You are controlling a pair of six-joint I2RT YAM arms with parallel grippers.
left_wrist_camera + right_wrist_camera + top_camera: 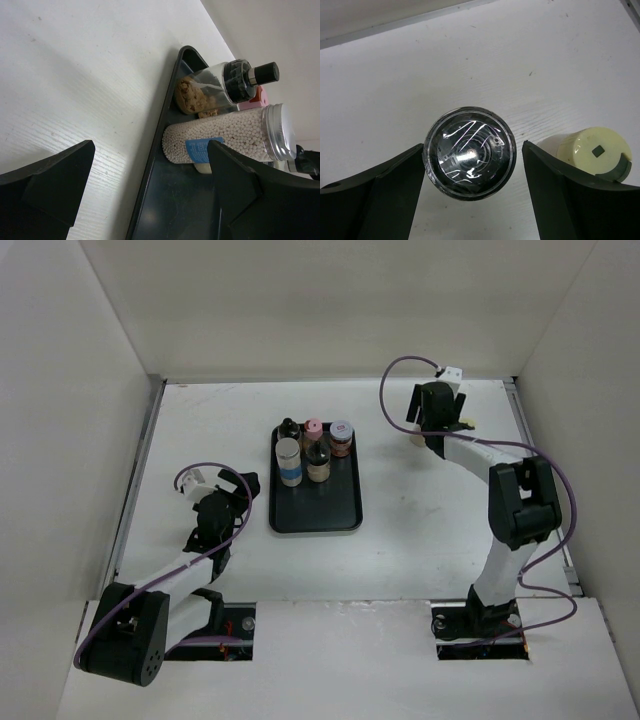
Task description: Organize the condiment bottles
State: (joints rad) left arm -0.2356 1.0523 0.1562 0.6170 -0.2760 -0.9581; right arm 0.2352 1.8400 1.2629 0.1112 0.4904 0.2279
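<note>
The desk (420,510) has a tray (315,515) at its middle, with five bottles (315,450) grouped at the tray's far end. Beside it the left tool (150,145) gapes empty. Near the far right corner the right tool (472,150) straddles, unclamped, a black-capped jar (469,159), with a yellow-capped bottle (595,152) just beside. Those two look left to place.

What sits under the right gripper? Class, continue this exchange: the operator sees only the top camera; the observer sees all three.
Observer: A dark-lidded jar stands upright inside the open right gripper.
Operator: Is it alone there?
Observer: No, a yellow-capped bottle stands beside it, outside the gripper.
Operator: What fills the white jar on the tray?
Observer: The white jar on the tray holds tiny white beads, seen through its clear wall.
</note>
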